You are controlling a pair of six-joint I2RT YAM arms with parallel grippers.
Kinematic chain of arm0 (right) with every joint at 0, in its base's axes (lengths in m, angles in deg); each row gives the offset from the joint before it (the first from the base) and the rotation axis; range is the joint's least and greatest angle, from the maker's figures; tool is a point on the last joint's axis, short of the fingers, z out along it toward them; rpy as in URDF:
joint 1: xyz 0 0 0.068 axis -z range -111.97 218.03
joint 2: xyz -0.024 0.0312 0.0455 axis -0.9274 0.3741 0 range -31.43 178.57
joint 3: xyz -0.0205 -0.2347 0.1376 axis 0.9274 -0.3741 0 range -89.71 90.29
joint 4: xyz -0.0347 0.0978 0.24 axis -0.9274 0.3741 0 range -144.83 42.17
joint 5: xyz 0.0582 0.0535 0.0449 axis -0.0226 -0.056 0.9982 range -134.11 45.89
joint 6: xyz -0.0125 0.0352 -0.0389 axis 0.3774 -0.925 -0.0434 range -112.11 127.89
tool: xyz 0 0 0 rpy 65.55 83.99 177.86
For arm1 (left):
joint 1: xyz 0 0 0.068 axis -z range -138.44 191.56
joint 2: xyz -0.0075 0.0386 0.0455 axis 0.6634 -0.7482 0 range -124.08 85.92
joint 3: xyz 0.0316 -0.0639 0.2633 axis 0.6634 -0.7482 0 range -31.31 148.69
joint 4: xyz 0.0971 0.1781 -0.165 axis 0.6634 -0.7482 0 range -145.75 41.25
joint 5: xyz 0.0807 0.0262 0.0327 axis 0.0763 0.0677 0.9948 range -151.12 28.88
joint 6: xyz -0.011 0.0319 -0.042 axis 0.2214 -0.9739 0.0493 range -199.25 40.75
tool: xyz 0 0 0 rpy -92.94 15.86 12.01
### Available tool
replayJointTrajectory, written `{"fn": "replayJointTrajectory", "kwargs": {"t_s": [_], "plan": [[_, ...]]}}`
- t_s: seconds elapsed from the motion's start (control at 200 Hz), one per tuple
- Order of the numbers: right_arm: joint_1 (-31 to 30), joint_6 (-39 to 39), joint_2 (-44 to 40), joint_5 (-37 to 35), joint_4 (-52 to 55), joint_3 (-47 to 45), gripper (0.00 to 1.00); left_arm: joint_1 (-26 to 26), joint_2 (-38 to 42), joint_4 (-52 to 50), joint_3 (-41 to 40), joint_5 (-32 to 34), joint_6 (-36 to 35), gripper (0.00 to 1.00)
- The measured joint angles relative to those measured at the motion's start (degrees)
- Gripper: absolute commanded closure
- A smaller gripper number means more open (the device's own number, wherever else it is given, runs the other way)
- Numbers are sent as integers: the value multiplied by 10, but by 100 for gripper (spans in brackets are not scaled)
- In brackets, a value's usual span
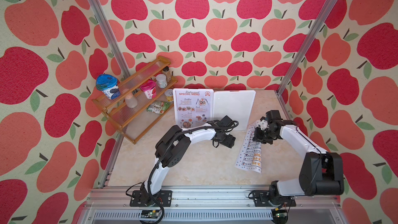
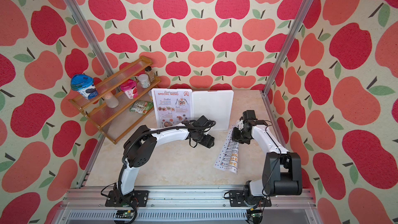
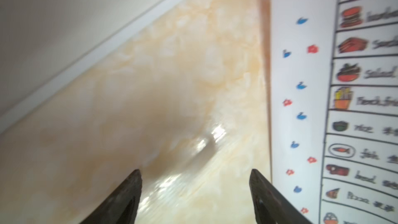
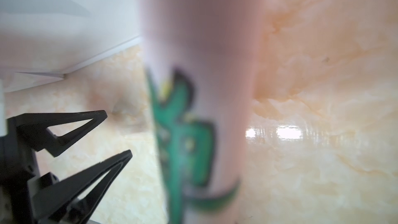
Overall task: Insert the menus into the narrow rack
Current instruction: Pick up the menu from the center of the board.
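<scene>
At the back of the desk (image 1: 193, 164) stands the white rack (image 1: 233, 108); the picture menu (image 1: 191, 106), with its red heading and food photos, is upright at the rack's left side, though I cannot tell whether it sits in a slot or only leans there; the rack's right side shows bare white.

The table menu (image 1: 251, 154) is to the right of the rack and nearer the front; its near end rests on the desk, while its far end curls up off the surface into the right end effector (image 1: 257, 130), which looks closed on that top edge; in the right wrist view the sheet is only a close blur across the middle, and the fingers gripping it are hidden.

The left end effector (image 3: 196, 182) hovers low over bare desk between the rack and the table menu; its two fingers are spread apart with nothing between them.

In the back left corner a wooden shelf (image 1: 133, 95) carries a blue-lidded cup (image 1: 107, 86) and a pink-lidded cup (image 1: 148, 89); a green packet (image 1: 158, 107) lies by its lowest step.
</scene>
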Motion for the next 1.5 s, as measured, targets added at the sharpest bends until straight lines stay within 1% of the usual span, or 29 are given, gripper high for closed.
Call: {"fn": "replayJointTrajectory", "kwargs": {"t_s": [0.1,0.2,0.27,0.35,0.44,0.54,0.63,0.705,0.785,0.835,0.91,1.065,1.24,1.301,1.391,1.496], "plan": [[-30,1,-33,18,12,39,88,-42,87,39,-70,-30,5,18],[-84,7,-46,26,26,112,88,-87,178,103,-123,-76,9,16],[-121,17,-49,31,27,172,88,-104,222,131,-130,-103,0,15],[-148,25,-53,43,23,235,88,-106,262,160,-130,-141,-16,14],[-153,36,-44,60,20,315,87,-111,294,187,-130,-193,-28,13],[-153,53,-13,80,16,417,87,-145,309,208,-121,-252,-30,13],[-153,71,26,105,10,490,86,-180,309,220,-101,-297,-35,13],[-153,81,63,133,10,541,85,-198,308,222,-79,-323,-44,13],[-153,85,103,165,10,590,84,-207,293,219,-33,-357,-57,14],[-153,88,129,187,11,624,84,-209,277,213,10,-376,-69,14],[-150,90,164,217,13,671,84,-211,256,201,65,-393,-87,14],[-141,100,236,266,33,789,84,-217,195,142,188,-419,-133,15],[-124,110,322,319,78,956,84,-240,138,88,261,-432,-161,15],[-112,106,334,346,79,975,84,-252,115,72,286,-435,-165,15],[-97,102,339,377,80,980,84,-266,75,48,339,-436,-176,15],[-89,102,343,399,82,981,84,-280,9,5,448,-447,-183,15]]}}
